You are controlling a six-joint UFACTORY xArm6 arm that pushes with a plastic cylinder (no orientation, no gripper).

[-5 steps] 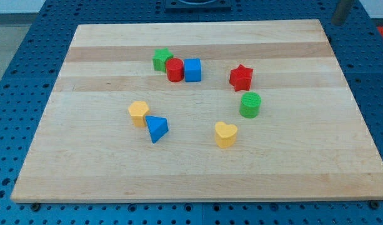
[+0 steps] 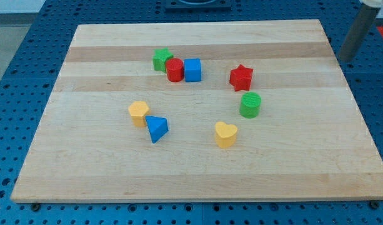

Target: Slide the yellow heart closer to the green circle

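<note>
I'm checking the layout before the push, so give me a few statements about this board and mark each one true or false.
1. The yellow heart touches the green circle. False: bare wood shows between them; the heart lies below and to the view's left of the circle.
2. The red star sits above the green circle in the view. True.
3. My tip rests against the yellow heart. False: it is at the view's top right, off the board's edge, far from every block.
4. The red cylinder sits between the green star and the blue cube. True.
5. The blue triangle is beside the red star. False: it is next to the yellow hexagon.
</note>
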